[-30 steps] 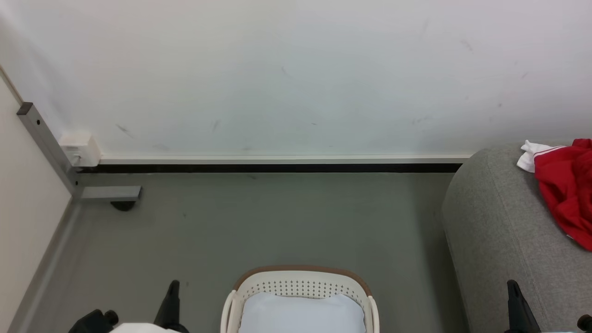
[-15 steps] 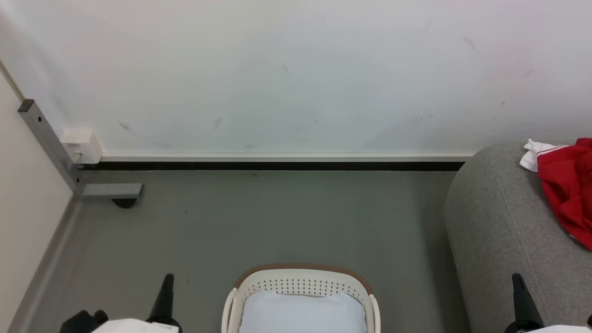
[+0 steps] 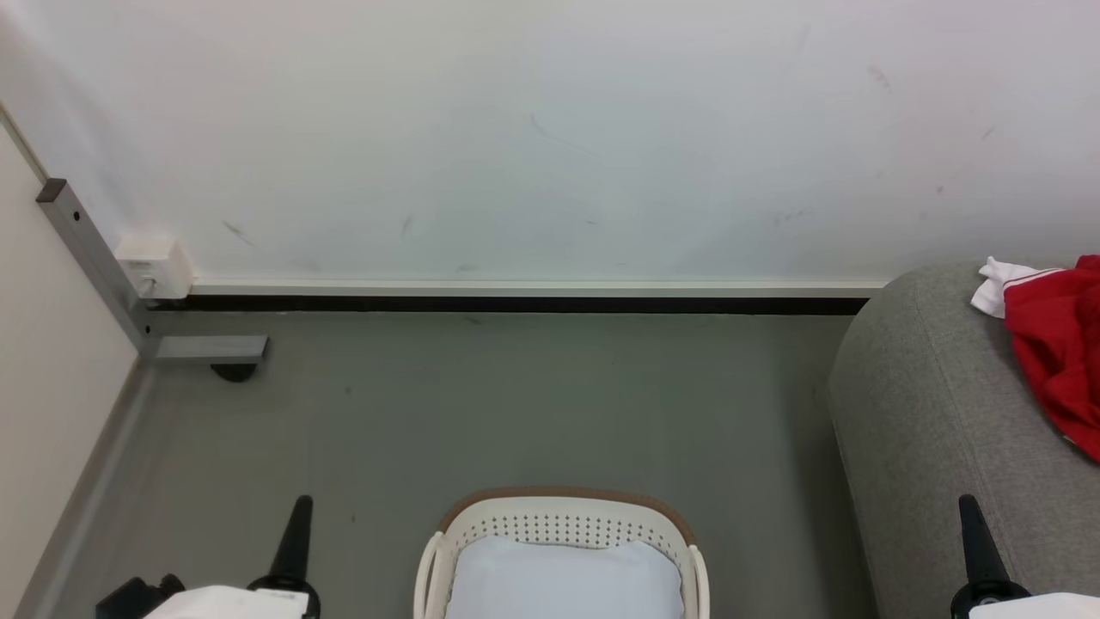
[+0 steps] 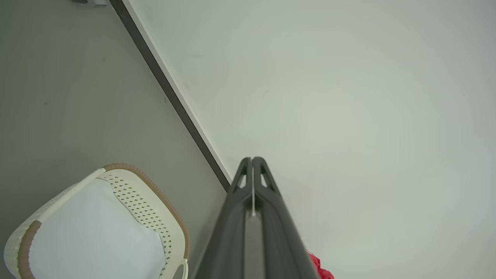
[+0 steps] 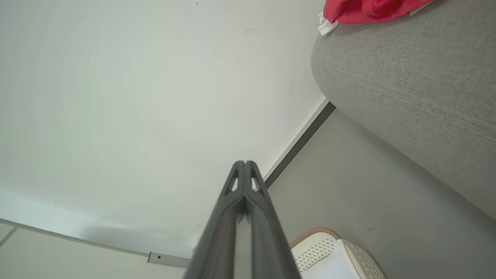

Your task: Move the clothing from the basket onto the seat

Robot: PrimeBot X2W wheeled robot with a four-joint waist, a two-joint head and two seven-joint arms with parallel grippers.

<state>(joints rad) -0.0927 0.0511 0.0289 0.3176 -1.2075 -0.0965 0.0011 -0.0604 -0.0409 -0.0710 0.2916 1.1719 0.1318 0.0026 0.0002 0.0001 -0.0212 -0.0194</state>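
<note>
Red clothing (image 3: 1059, 357) with white trim lies on the grey seat (image 3: 928, 430) at the right; it also shows in the right wrist view (image 5: 368, 9) on the seat (image 5: 407, 73). The cream basket (image 3: 559, 524) with a brown rim stands on the floor at bottom centre, holding a pale blue-white pad (image 3: 563, 580); no red piece is visible in it. My left gripper (image 3: 296, 516) is shut and empty, left of the basket. My right gripper (image 3: 969, 520) is shut and empty, in front of the seat. In the wrist views, both grippers (image 4: 252, 159) (image 5: 245, 162) point at the wall.
A white wall with a dark baseboard (image 3: 516, 303) runs across the back. A grey metal post and foot (image 3: 206, 348) stand at the left corner beside a white box (image 3: 155, 265). Grey floor (image 3: 516, 404) lies between basket and wall.
Both grippers have risen slightly in the head view and their pale forearms show more. The head view has shifted slightly. The clothing and basket lie as before.
</note>
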